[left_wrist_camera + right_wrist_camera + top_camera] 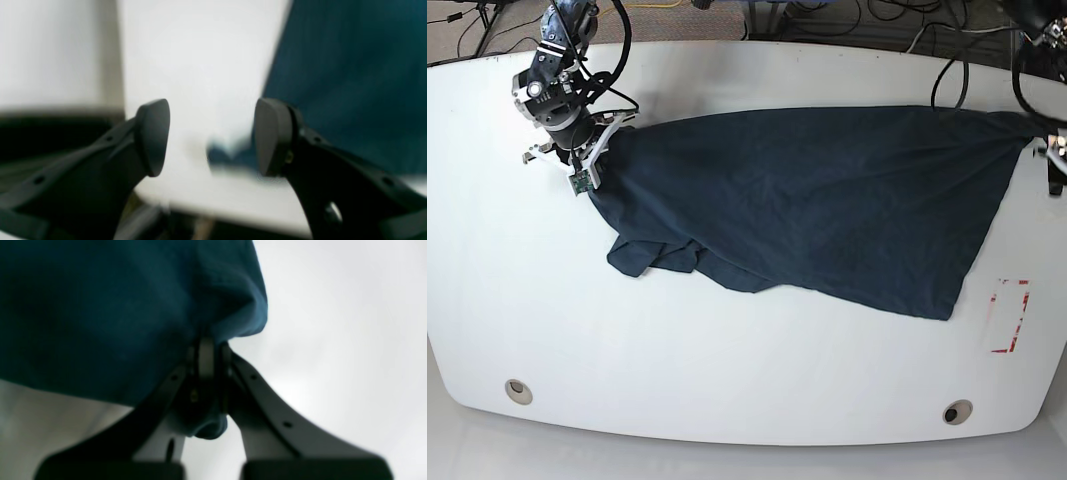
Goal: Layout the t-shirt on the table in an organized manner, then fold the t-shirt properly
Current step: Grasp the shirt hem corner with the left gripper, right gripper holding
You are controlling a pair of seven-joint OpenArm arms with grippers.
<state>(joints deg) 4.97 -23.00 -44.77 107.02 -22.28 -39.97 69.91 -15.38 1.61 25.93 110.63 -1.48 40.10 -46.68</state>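
The dark navy t-shirt (827, 200) lies spread across the white table (727, 360), stretched between both arms, with a bunched fold at its lower left (652, 258). My right gripper (599, 150) is shut on the shirt's left corner; in the right wrist view its jaws (206, 355) pinch the cloth (100, 306). My left gripper (213, 136) is open, its fingertips (153, 136) apart. The shirt's edge (350, 83) lies just beyond the right finger, and a small tip of cloth (227, 155) shows between the fingers. In the base view this gripper (1054, 155) is at the table's right edge, by the shirt's right corner.
A red-outlined rectangle mark (1010, 316) is at the table's right, below the shirt. Two round grommet holes (518, 390) (957, 411) sit near the front edge. Cables (867, 25) lie behind the table's far edge.
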